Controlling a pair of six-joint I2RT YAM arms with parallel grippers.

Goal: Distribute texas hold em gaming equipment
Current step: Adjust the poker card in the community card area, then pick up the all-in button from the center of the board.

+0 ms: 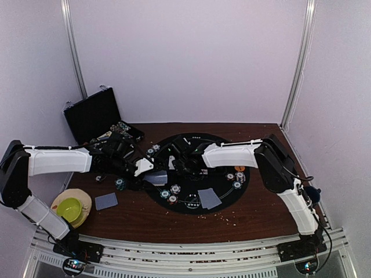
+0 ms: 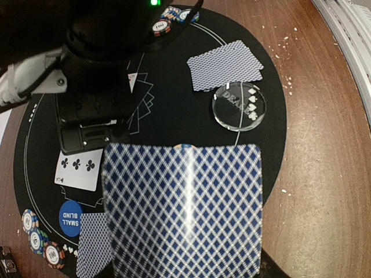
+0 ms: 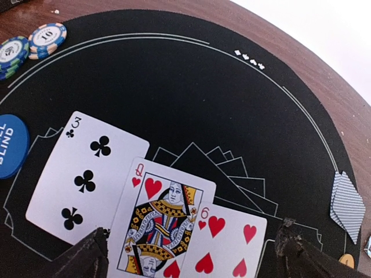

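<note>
The left fingers pinch a face-down card, while the right fingers stand wide apart over the queen of hearts.

Card blue-diamond patterned, mat black, chip perhaps teal.

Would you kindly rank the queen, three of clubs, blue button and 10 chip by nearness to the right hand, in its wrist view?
1. Queen, at the right hand, centre.
2. Three of clubs, just left.
3. Blue button, left edge.
4. 10 chip, top left.
</note>
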